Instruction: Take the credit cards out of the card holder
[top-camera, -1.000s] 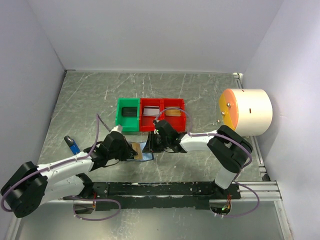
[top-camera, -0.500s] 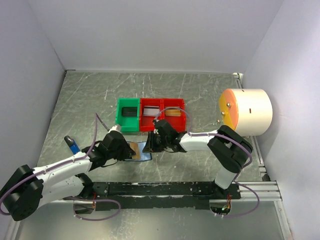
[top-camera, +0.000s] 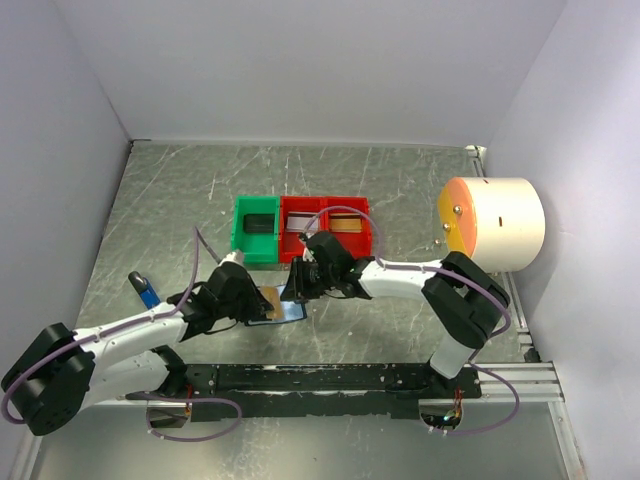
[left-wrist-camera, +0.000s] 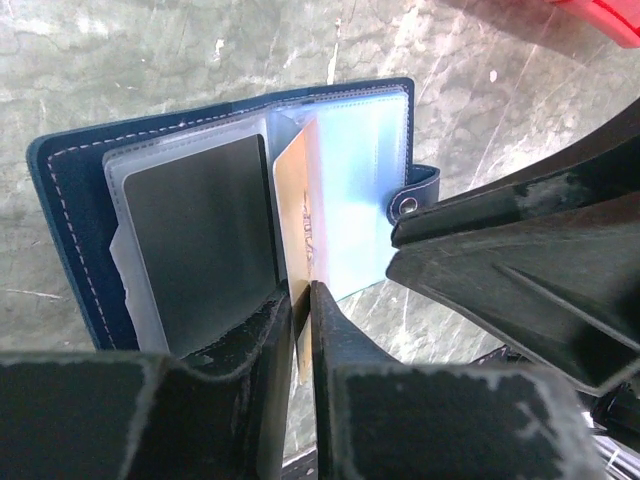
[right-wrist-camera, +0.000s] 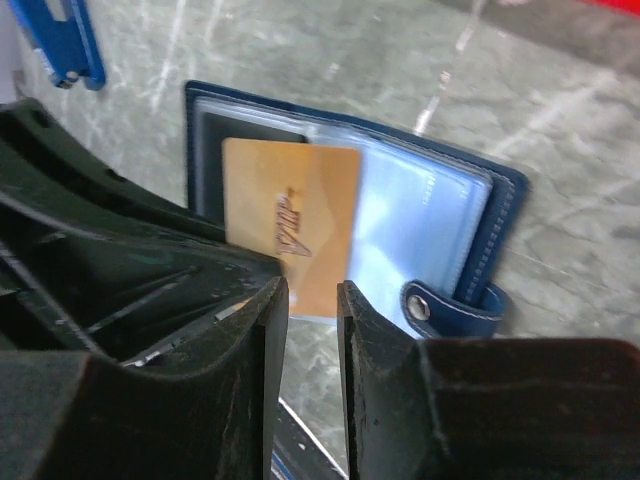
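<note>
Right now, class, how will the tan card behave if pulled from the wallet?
Tan card probably stiff: it shows no bend though the left tool pinches one edge. Likely light and thin, sliding easily from glossy sleeves.

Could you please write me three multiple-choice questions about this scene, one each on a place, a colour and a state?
1. Where does the card holder lie? A on a shelf; B on the table; C in a drawer.
2. What colour is the card in the left pincer? A tan-gold; B red; C white.
3. The card holder is: A snapped shut; B rolled up; C open.
Answers: 1 B, grey tabletop shows around it; 2 A, the pinched card is tan-gold; 3 C, its clear pockets are exposed.
</note>
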